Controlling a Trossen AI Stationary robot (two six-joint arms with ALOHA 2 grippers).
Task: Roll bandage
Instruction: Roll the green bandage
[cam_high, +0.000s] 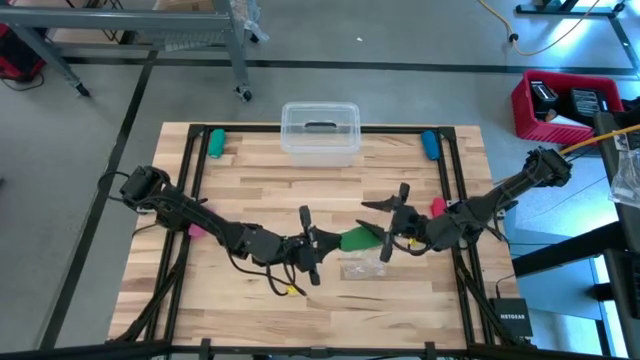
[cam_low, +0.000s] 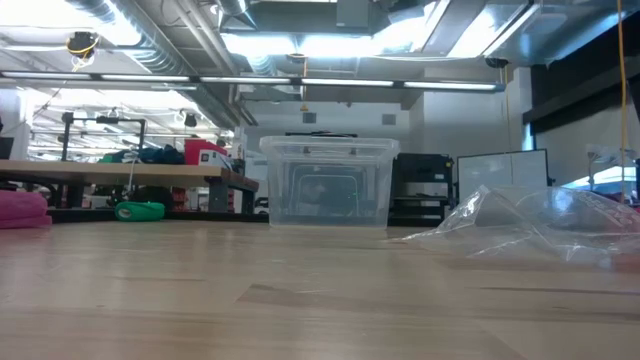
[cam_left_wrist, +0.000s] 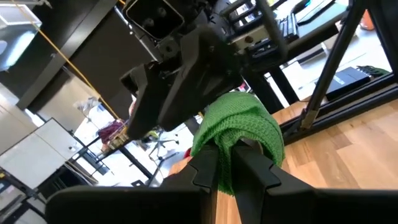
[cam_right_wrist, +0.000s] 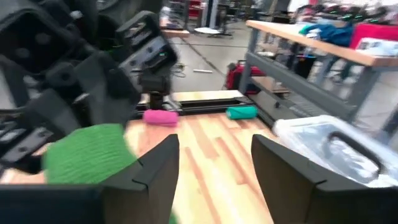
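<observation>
Two dark, matte-black jointed arms, each a chain of rounded segments with black cables looped alongside. Left tool (cam_high: 309, 247): two slim black fingers (cam_left_wrist: 205, 171) with angular, stepped tips. Right tool (cam_high: 388, 226): broad, flat black fingers (cam_right_wrist: 155, 168) with bevelled edges.

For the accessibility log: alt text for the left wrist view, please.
The left end effector is shut on a bunched bright green bandage, held above the wooden table. The right arm's dark housing looms close behind it.
</observation>
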